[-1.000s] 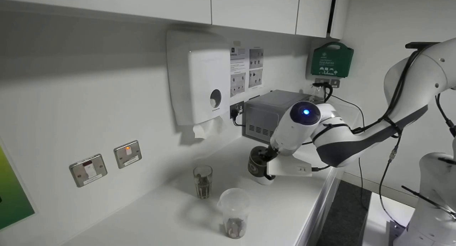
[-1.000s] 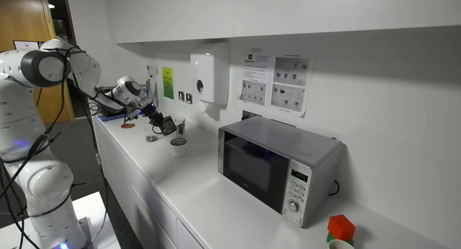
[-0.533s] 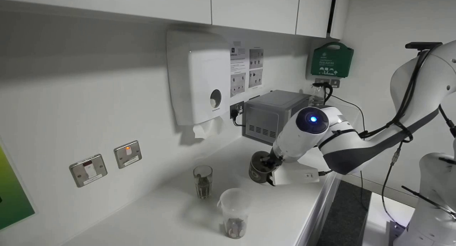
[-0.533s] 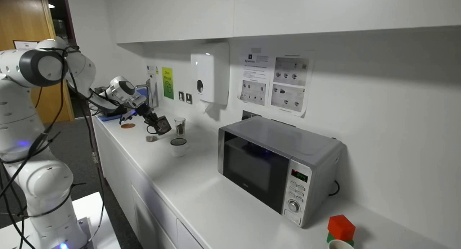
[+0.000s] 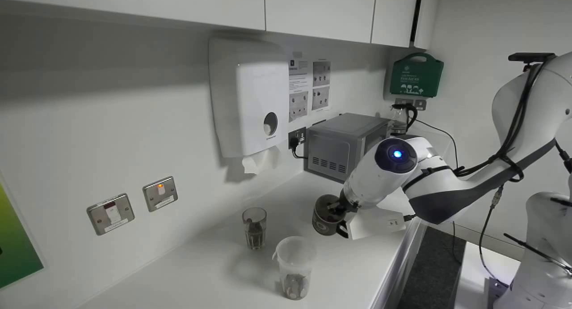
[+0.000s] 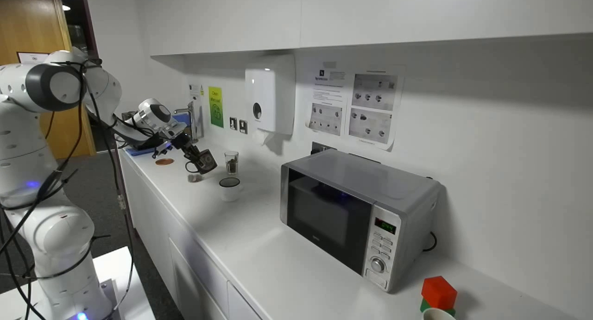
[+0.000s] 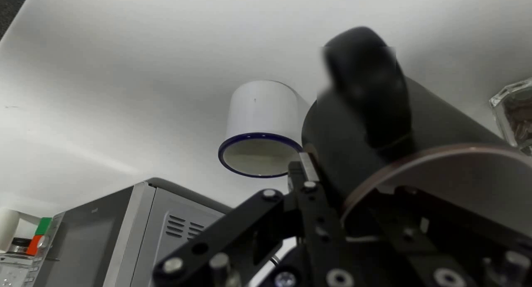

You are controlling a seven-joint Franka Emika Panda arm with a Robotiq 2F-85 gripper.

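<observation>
A dark grey mug (image 5: 325, 227) with a black handle hangs tilted above the counter, its mouth turned towards my gripper (image 5: 338, 206). The gripper is shut on the mug's wall. In the wrist view one of its fingers (image 7: 306, 167) lies along the outside of the mug (image 7: 440, 116), while the other reaches in past the rim, its tip hard to make out in the dark. Just beyond stands a white cup (image 7: 264, 108) with a blue rim; the white cup (image 6: 230, 193) also shows in an exterior view, apart from the raised mug (image 6: 206, 161).
A drinking glass (image 5: 254, 228) with dark contents stands near the wall. Closer to the camera is a clear plastic beaker (image 5: 295, 268) holding small pieces. A grey microwave (image 6: 343, 213) sits on the counter, with a red block (image 6: 438, 292) past it. A paper towel dispenser (image 5: 254, 94) overhangs.
The arm has drawn the held mug away from the white cup, leftward in one view, slightly down and tilted further in another. The white cup, partly visible under the mug before, is hidden there now.
</observation>
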